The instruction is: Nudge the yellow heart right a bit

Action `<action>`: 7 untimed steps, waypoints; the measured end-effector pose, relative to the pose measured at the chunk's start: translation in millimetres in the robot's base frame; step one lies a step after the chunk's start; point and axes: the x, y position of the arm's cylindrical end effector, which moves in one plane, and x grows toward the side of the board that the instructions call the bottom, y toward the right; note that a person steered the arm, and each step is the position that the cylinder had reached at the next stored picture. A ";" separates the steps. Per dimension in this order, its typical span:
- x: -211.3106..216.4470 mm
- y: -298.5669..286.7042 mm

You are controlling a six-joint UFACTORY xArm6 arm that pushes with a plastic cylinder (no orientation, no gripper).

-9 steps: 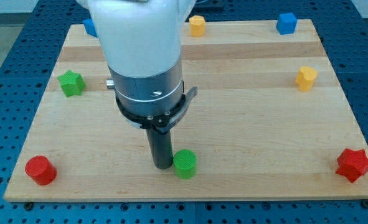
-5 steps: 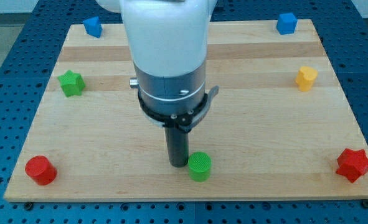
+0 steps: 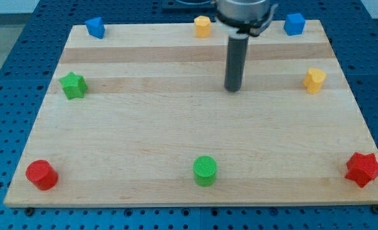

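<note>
While standing bare on open wood, my tip (image 3: 233,89) touches no block. Well to its right, near the view's right edge: yellow heart (image 3: 314,80). Far below: green cylinder (image 3: 205,170).

You have eight blocks on the wooden table (image 3: 144,128). Two are yellow: one (image 3: 203,26) at the top edge near the middle, one (image 3: 314,80) by the right edge. Two are blue: one (image 3: 95,27) in the top left corner, one (image 3: 294,23) in the top right corner. Two are green: a star (image 3: 73,85) by the left edge and a cylinder (image 3: 205,170) at the bottom edge. Two are red: a cylinder (image 3: 41,174) in the bottom left corner and a star (image 3: 364,168) in the bottom right corner.
</note>
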 end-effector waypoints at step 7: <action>-12.9 120.5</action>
